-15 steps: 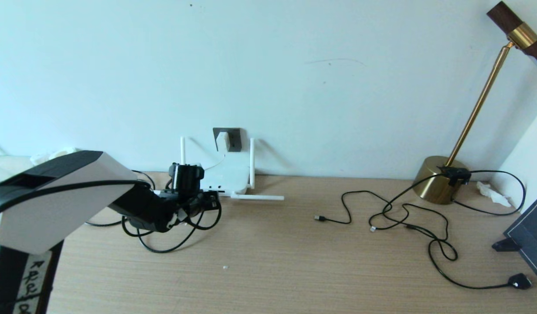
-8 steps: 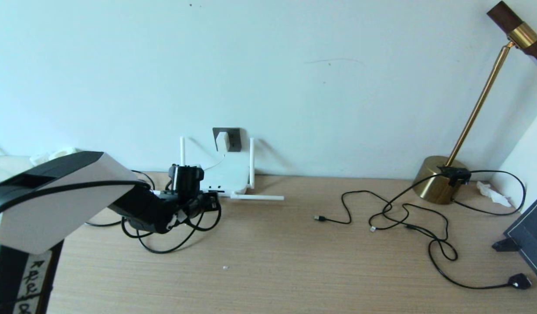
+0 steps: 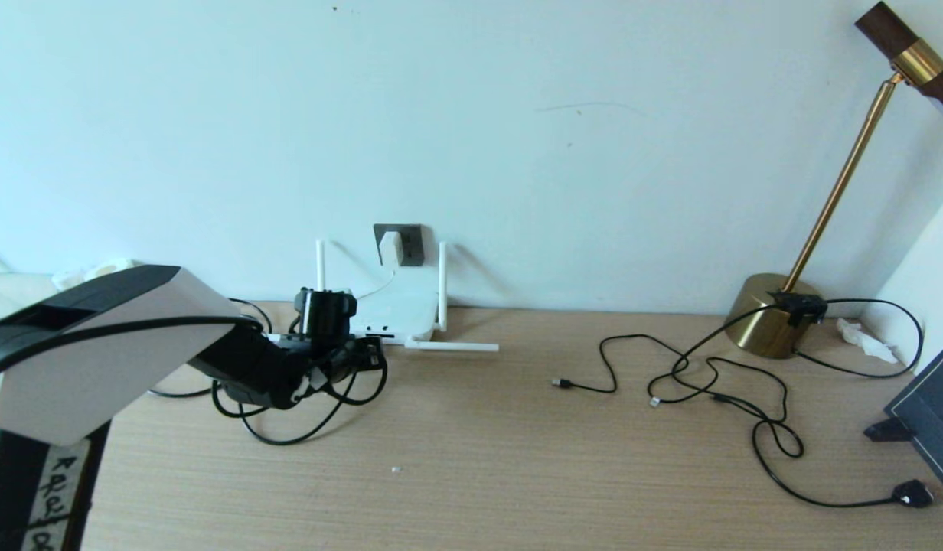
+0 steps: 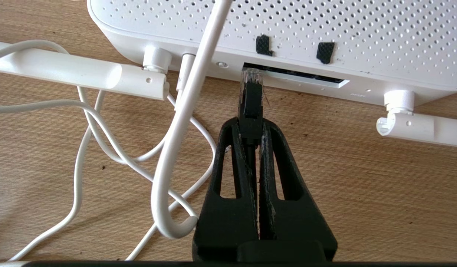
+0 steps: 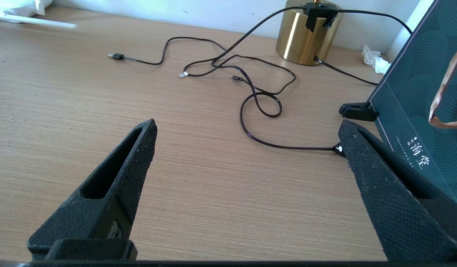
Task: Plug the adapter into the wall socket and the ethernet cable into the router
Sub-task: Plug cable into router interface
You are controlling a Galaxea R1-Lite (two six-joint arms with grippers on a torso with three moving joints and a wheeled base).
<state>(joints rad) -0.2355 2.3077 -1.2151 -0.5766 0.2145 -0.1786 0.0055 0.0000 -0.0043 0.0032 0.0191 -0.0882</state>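
Observation:
The white router (image 3: 399, 310) lies at the wall, two antennas upright and two flat on the desk. Above it the white adapter (image 3: 389, 247) sits in the dark grey wall socket (image 3: 410, 243). My left gripper (image 3: 370, 353) is shut on the ethernet cable (image 3: 303, 435) just behind its plug. In the left wrist view the clear-tipped plug (image 4: 250, 92) sticks out past the left gripper (image 4: 250, 128), its tip at the mouth of the dark port slot (image 4: 299, 74) in the router (image 4: 325, 29). My right gripper (image 5: 247, 126) is open over bare desk, outside the head view.
The adapter's thin white cord (image 4: 169, 148) loops on the desk beside my left fingers. Thin black cables (image 3: 709, 383) sprawl to the right, ending in a black plug (image 3: 912, 493). A brass lamp base (image 3: 770, 325) and a dark box (image 3: 931, 413) stand at far right.
My left gripper has stayed still with the plug. Everything else is unchanged.

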